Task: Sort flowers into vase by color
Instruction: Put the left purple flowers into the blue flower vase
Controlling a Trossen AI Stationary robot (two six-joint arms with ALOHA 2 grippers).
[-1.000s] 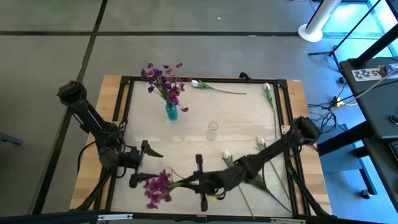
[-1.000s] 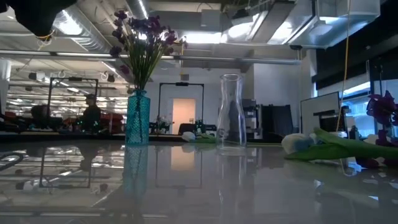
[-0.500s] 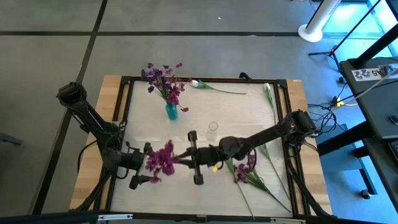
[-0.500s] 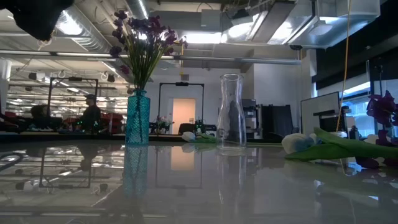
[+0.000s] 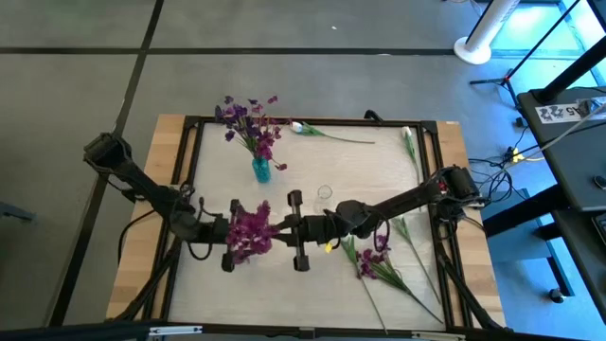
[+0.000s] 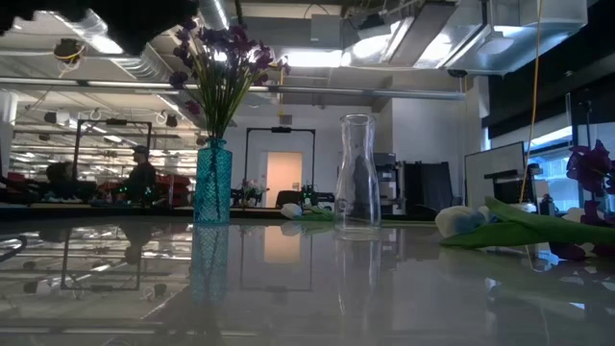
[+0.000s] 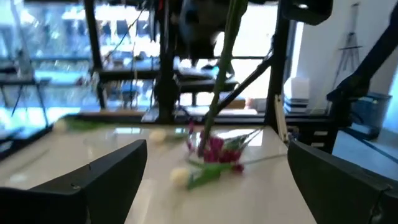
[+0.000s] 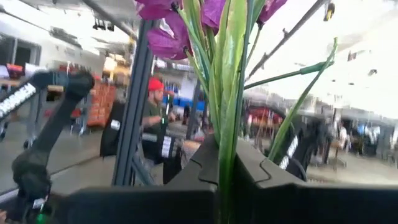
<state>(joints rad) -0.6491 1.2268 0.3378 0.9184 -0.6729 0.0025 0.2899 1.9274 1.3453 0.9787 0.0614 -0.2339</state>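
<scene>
My right gripper (image 5: 281,230) is over the table's middle, shut on a purple flower (image 5: 251,230) whose blossoms point toward the table's left. My left gripper (image 5: 230,233) stands open, level, one fingertip on either side of those blossoms; I see no touch. In the left wrist view the held stem (image 7: 221,68) shows between its fingers (image 7: 106,177). The blue vase (image 5: 260,170) holds several purple flowers (image 5: 248,118). The clear vase (image 5: 324,197) holds nothing. My right gripper pinches the flower's green stem and leaves (image 8: 227,146) between its two fingers, below the blossoms (image 8: 168,31). The fingers come from the table's right, slanting a little upward, along the stem. The flower is lifted clear of the table.
Another purple flower (image 5: 374,256) and white tulips (image 5: 398,223) lie at the near right. More white tulips lie at the far edge (image 5: 305,127) and far right (image 5: 408,140). A black frame (image 5: 189,142) rims the table. Both vases (image 6: 212,183) (image 6: 356,173) stand behind the grippers.
My right gripper has carried the purple flower from near the table's front edge toward its far edge and left, to the middle, tipping its fingers upward. My left gripper has moved toward the table's right until its open fingers flank the blossoms.
</scene>
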